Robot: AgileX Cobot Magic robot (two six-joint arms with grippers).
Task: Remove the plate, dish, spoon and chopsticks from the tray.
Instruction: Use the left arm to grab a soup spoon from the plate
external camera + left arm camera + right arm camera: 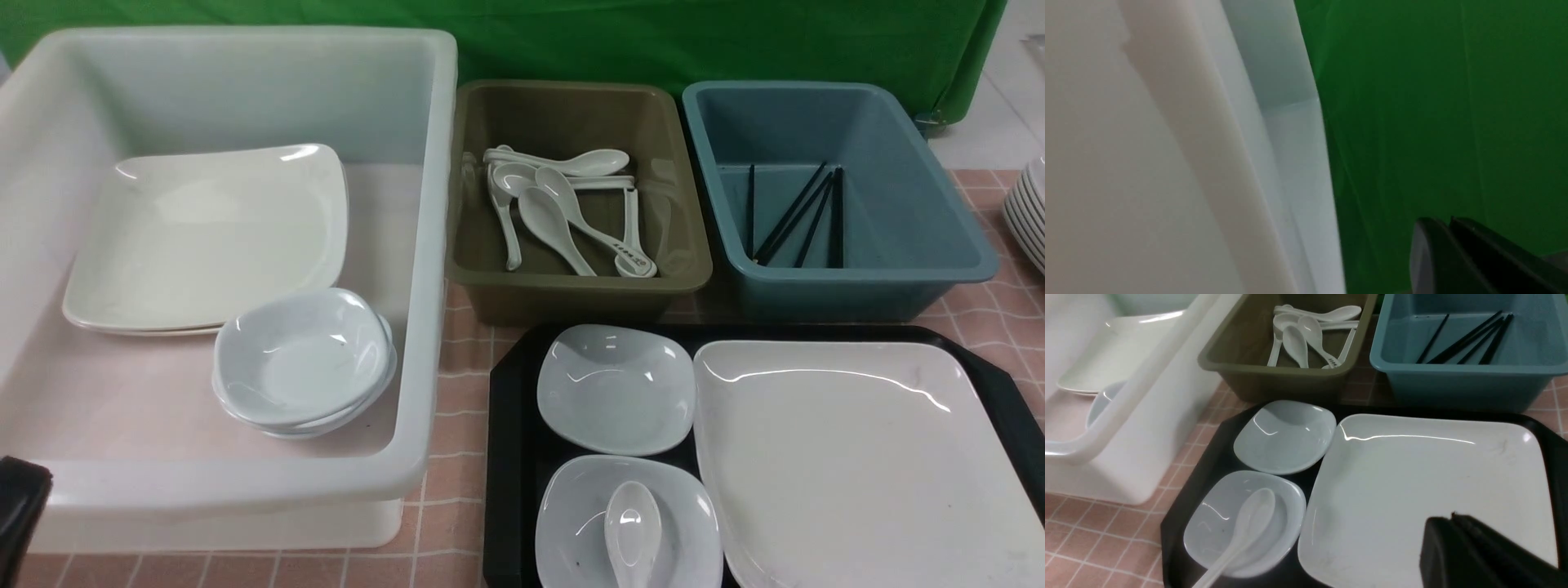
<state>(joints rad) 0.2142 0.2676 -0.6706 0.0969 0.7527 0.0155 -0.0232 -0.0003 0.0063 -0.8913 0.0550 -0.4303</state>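
Note:
The black tray (510,425) sits at the front right. On it lie the large white plate (857,457), a small pale dish (616,388) at its far left, and a second dish (571,523) nearer me with the white spoon (633,523) resting in it. The only chopsticks (796,214) in view lie in the blue tub (898,286). My right gripper (1449,517) hangs shut and empty above the plate (1412,477). My left gripper (1447,222) is shut and empty beside the white tub's wall (1167,163), against the green cloth.
A big white tub (416,327) at the left holds a large plate (212,229) and stacked small dishes (302,359). An olive tub (571,298) behind the tray holds several spoons. More plates are stacked at the right edge (1030,216). Part of my left arm (16,506) shows at the lower left.

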